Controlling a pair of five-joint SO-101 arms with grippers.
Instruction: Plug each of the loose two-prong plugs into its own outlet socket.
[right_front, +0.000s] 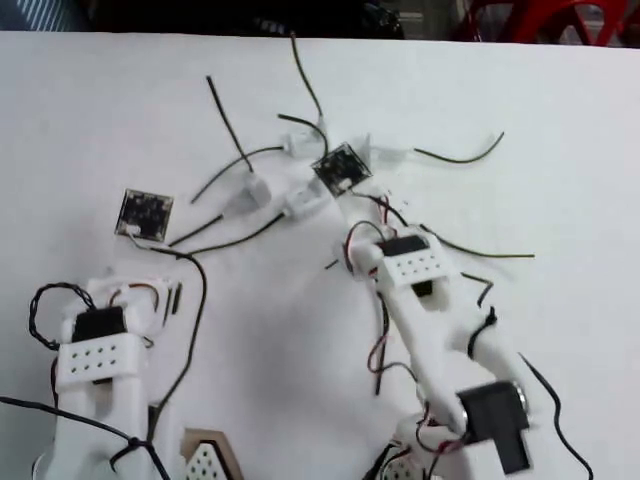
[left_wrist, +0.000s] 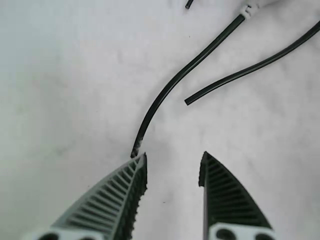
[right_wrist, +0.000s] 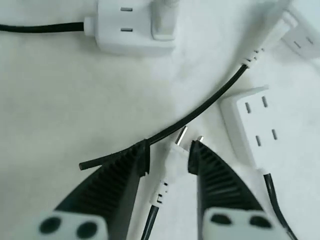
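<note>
Where bare table (right_front: 280, 340) opens at its seven o'clock from above, the right gripper (right_wrist: 169, 149), arm stretched out, straddles a white plug (right_wrist: 172, 162) with jaws parted, an outlet socket (right_front: 303, 202) at eleven; the left gripper (left_wrist: 172, 162) gapes empty.

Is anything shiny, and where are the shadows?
Right wrist view: the prongs of the plug glint. Left wrist view: even light, barely a shadow by the cable. High view: soft shadows on the table beside the left arm and right arm.

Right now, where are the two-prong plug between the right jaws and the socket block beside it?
two-prong plug (right_wrist: 171, 159), right wrist view, white body behind prongs.
socket block (right_wrist: 254, 123), right wrist view, slotted face.
</note>
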